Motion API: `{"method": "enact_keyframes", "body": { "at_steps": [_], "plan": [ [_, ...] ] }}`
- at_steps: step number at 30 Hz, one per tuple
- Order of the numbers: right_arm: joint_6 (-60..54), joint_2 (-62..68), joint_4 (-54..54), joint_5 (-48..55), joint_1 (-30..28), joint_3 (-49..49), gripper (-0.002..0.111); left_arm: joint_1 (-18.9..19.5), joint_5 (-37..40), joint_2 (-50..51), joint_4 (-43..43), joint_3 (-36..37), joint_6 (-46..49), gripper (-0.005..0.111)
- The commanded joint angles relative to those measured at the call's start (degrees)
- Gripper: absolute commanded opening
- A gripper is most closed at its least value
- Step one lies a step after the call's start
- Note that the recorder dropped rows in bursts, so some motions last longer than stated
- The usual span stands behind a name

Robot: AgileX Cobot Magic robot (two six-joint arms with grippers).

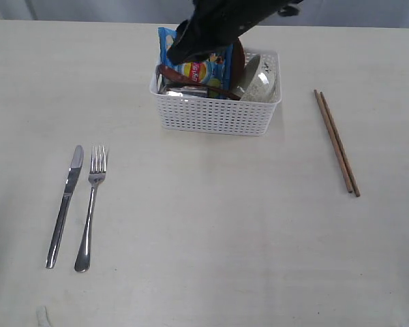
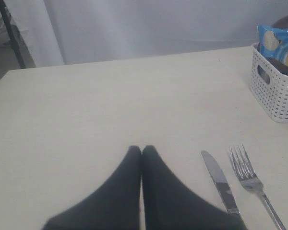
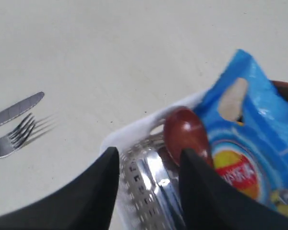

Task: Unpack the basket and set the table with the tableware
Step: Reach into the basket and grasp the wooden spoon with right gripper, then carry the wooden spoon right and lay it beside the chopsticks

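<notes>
A: The right hand (image 3: 150, 155) is hanging over the left end of the basket (image 1: 218, 116). Its fingers are spread and pinching nothing, and the steel cup (image 3: 153, 179) is showing in the gap. What is threatening to go wrong?

B: The dark red spoon (image 3: 185, 132) is lying against the cup, and the blue snack packet (image 3: 249, 134) is leaning just beside both. A descent that is drifting off-centre risks catching the spoon or the packet's edge. The shiny cup, which seems to be lying on its side though the blur is hiding much, may be slipping free. A finger landing on the rim could also be dragging the light basket across the table (image 1: 211, 245).

A: What is one view giving that another is not?

B: The exterior view alone is showing the chopsticks (image 1: 337, 143) lying well to the right, and the off-white bowl (image 1: 259, 82) and brown plate (image 1: 238, 65) sitting in the basket. There the right fingers are blurred, so only the right wrist view is revealing their spread. The left wrist view alone is showing the left hand (image 2: 142, 149) pressed together and empty above the table, near the knife (image 2: 220, 179) and fork (image 2: 249, 177).
</notes>
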Motion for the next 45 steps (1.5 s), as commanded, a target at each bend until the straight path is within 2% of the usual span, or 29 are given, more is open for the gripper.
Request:
{"method": "enact_keyframes", "body": {
  "at_steps": [1,6,15,17,21,35,39,45],
  "plan": [
    [-5.0,4.0,-1.3,-7.0,3.2,-0.5,0.040,-0.3,0.0,-0.1,0.0,0.1,-0.1,0.000],
    [-5.0,7.0,-1.5,-11.2,2.9,-0.7,0.040,-0.3,0.0,-0.1,0.0,0.1,-0.1,0.000],
    [-2.8,12.9,-1.5,-11.7,2.9,-6.3,0.038,-0.3,0.0,-0.1,0.0,0.1,-0.1,0.000],
    [-2.8,12.9,-1.5,-11.7,2.9,-6.3,0.029,-0.3,0.0,-0.1,0.0,0.1,-0.1,0.000],
    [-2.8,12.4,-1.5,-10.6,2.9,-6.3,0.000,-0.3,0.0,-0.1,0.0,0.1,-0.1,0.000],
    [-1.1,0.5,-1.8,-7.4,2.9,-6.3,0.000,-0.3,0.0,-0.1,0.0,0.1,-0.1,0.000],
    [4.0,-4.9,-3.2,-6.6,2.9,-6.3,0.000,-0.3,0.0,-0.1,0.0,0.1,-0.1,0.000],
    [17.5,-13.0,-13.7,-6.8,2.2,-6.3,0.000,-0.3,0.0,-0.1,0.0,0.1,-0.1,0.000]
  ]
}}
